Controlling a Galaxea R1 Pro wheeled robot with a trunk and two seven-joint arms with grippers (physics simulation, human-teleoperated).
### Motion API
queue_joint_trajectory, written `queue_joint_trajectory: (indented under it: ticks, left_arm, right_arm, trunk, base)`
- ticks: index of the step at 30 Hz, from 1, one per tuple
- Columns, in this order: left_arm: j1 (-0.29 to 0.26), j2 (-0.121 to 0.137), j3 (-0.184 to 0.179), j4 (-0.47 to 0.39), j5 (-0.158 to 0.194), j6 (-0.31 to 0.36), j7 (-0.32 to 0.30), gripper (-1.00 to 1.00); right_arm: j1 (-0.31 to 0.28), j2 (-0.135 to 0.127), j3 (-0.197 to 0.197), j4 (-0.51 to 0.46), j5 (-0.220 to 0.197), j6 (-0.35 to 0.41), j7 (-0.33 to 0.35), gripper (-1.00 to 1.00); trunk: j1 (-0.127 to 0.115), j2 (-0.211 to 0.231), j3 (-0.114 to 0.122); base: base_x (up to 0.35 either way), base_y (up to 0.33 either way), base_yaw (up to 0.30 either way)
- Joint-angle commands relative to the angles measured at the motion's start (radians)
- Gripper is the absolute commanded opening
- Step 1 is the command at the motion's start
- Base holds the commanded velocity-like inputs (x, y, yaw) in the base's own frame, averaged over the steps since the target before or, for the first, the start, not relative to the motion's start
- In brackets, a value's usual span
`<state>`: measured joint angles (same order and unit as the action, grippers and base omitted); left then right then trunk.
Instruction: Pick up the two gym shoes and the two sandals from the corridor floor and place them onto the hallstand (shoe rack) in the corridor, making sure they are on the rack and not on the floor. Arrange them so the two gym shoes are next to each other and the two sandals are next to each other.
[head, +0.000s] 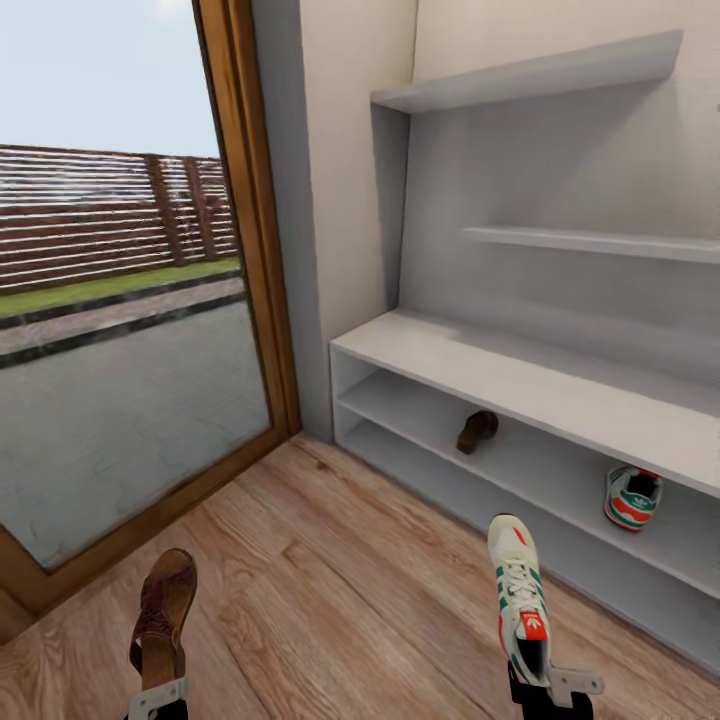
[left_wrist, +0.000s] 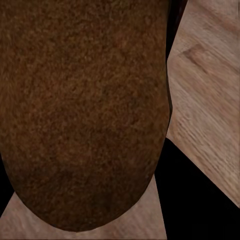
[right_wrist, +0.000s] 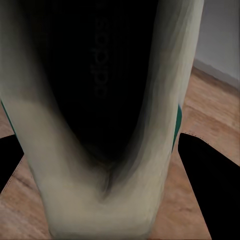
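The left hand (head: 157, 697) pinches a brown leather sandal (head: 163, 615), the right hand (head: 548, 690) a cream-white green-striped gym shoe (head: 520, 598); their mates already sit on the pale grey hallstand (head: 520, 385) shelf. Heel-only grips risk either one swinging or snagging the shelf edge

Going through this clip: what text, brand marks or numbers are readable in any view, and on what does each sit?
"adidas": faint dark lettering, seen sideways, on the dark insole inside the cream-white gym shoe with green stripes held by the right gripper.
White mark on that shoe's red-orange tongue tab: too small to read.
Nothing legible on the brown leather sandal in the left gripper or on the pale grey-white shoe rack.
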<state>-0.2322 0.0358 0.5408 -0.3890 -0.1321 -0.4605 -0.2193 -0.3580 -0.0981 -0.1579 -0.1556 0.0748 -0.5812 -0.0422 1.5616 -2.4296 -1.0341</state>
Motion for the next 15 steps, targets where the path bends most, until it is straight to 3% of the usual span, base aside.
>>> queue_joint_trajectory:
  ticks: [1, 15]
  left_arm:
    - [-0.001, -0.001, 0.008, 0.001, -0.011, -0.004, -0.002, -1.0]
    - [-0.001, 0.0, 0.008, 0.001, -0.012, -0.004, -0.003, -1.0]
  right_arm:
    - [-0.001, 0.0, -0.003, 0.001, 0.008, -0.003, -0.005, -1.0]
    - [-0.001, -0.001, -0.003, 0.002, 0.008, -0.003, -0.005, -1.0]
  trunk:
    - [0.0, 0.0, -0.001]
    - [0.0, 0.0, -0.001]
  base:
    - [0.106, 0.294, -0.263]
    - [0.012, 0.304, -0.263]
